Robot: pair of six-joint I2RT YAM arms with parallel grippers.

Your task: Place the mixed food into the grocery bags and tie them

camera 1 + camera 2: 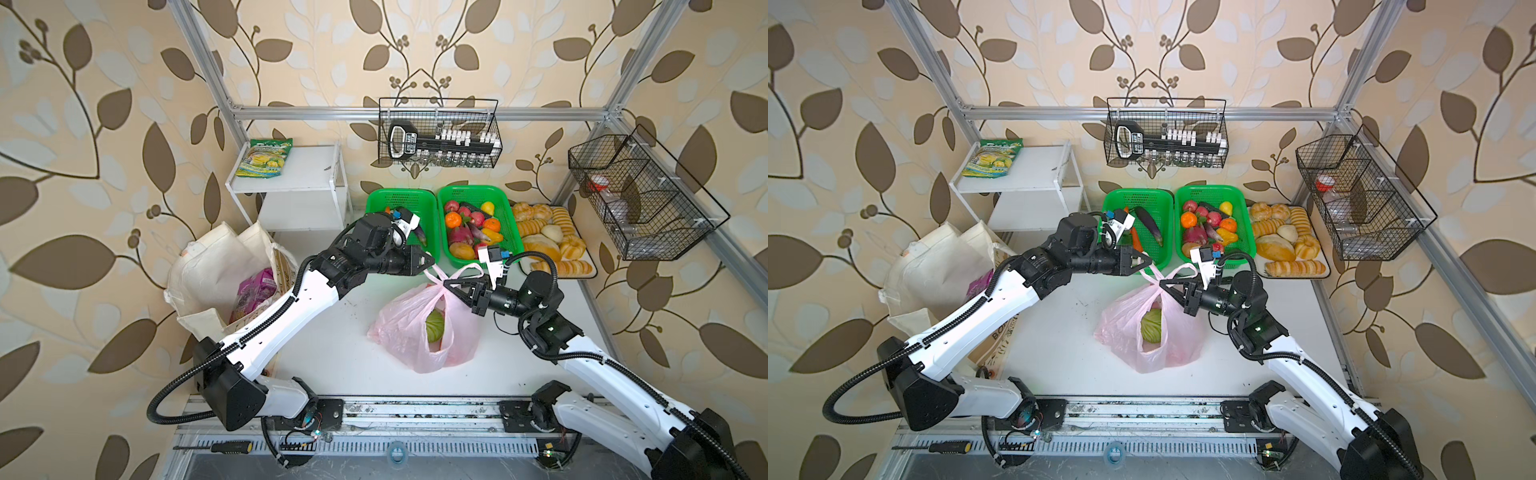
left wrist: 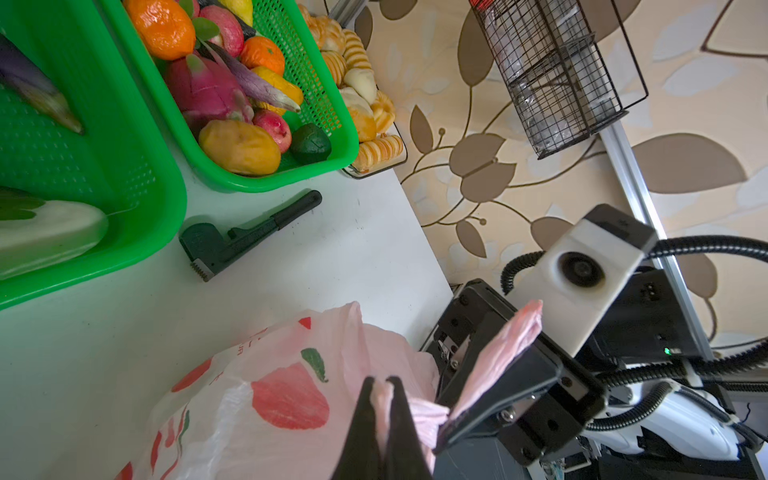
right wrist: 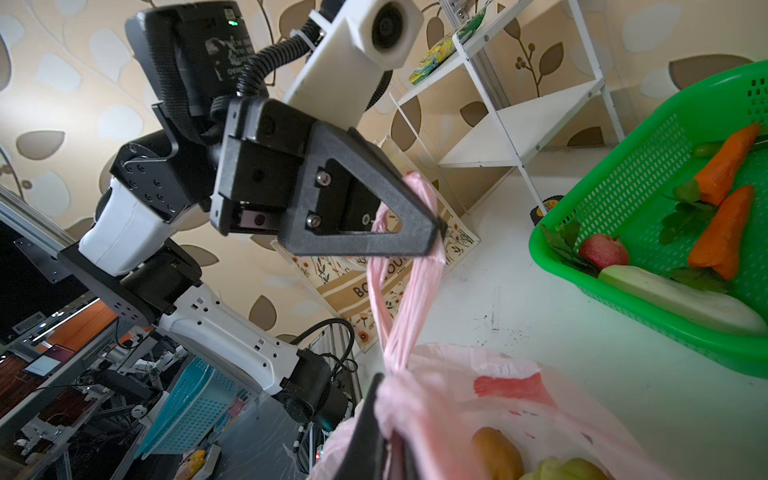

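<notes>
Nearest: pink bag [image 1: 399, 332] holds cabbage [image 1: 434, 327], potato [image 3: 496, 453]; tote [image 1: 208, 266] holds purple packet [image 1: 254, 291].

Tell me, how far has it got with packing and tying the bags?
Done: a cabbage sits in the pink bag, a purple packet in the cloth tote. In hand: the left fingers and right fingers each pinch a pink handle, crossed above the bag. Still to do: I see no finished knot, and the tote stands open.
</notes>
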